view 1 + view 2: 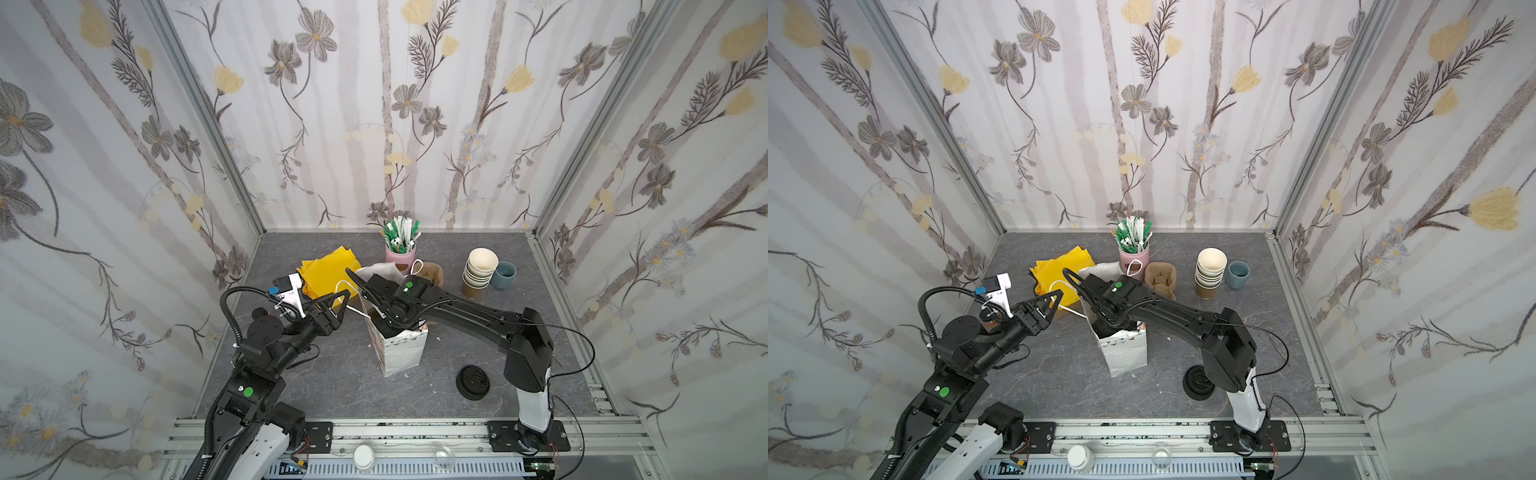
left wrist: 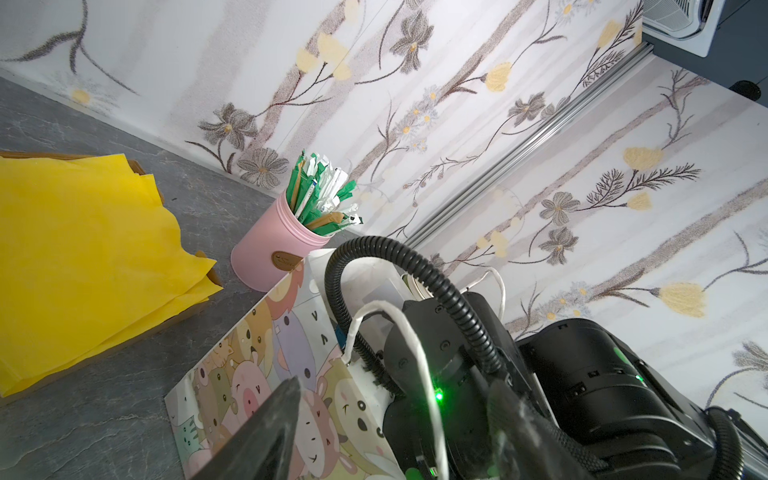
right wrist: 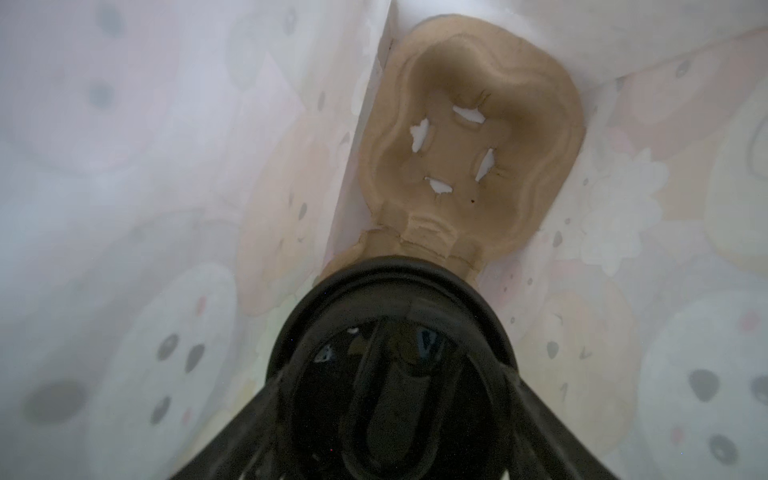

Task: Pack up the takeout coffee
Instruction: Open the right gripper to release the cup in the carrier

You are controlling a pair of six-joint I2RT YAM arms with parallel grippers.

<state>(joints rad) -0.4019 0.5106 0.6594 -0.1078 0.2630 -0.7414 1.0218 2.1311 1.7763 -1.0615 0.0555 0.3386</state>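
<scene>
Black-lidded takeout coffee (image 3: pixel 390 299) between wide-parted right gripper (image 3: pixel 398 374) jaws, inside paper bag (image 3: pixel 124 145)

In both top views, no sight of right gripper (image 3: pixel 395 374), sunk in paper bag (image 1: pixel 401 351). Right wrist view: blurred black lid of takeout coffee (image 3: pixel 390 286) between fingers; brown cup carrier beyond. Cannot tell grip.

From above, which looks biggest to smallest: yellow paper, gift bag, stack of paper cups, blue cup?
In a top view:
1. yellow paper and gift bag look alike, both partly hidden
2. stack of paper cups
3. blue cup
</scene>
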